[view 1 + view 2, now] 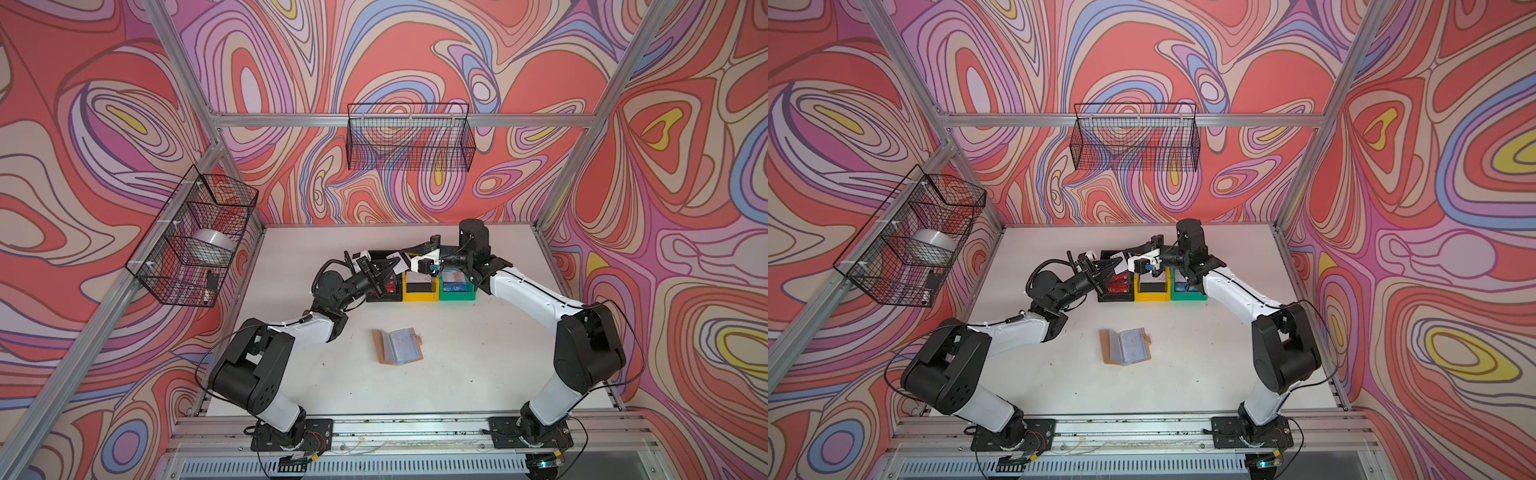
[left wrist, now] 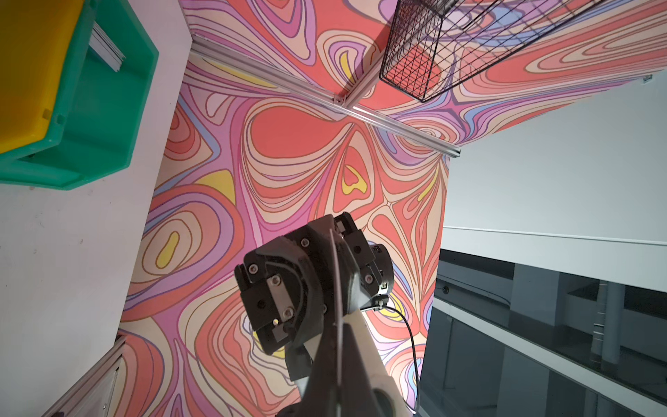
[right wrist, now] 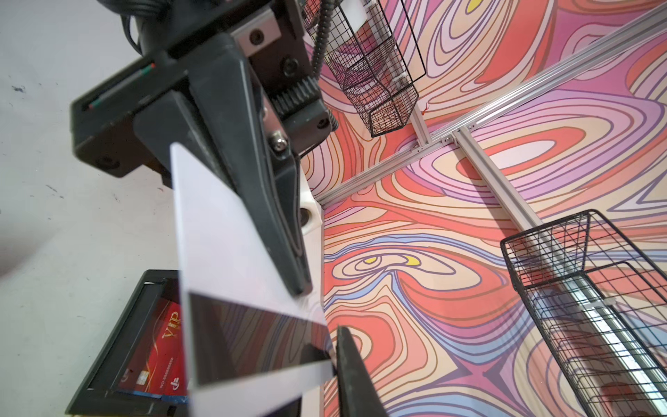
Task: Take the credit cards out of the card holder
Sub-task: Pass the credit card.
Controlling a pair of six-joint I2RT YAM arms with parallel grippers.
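Swirling wallpaper [image 1: 395, 54] in red, pink, lilac and yellow is covering the far, left and right walls. Aluminium frame bars [image 1: 291, 120] are running across it and up the corners. In both top views a black wire basket [image 1: 409, 137] is hanging from the far bar and a second wire basket [image 1: 174, 282] is hanging on the left. Soft, even light is falling on the white table [image 1: 457, 374]. In the left wrist view a plain white room wall [image 2: 559, 162] is showing beyond the enclosure, adjoining dark glass panels [image 2: 541, 325].
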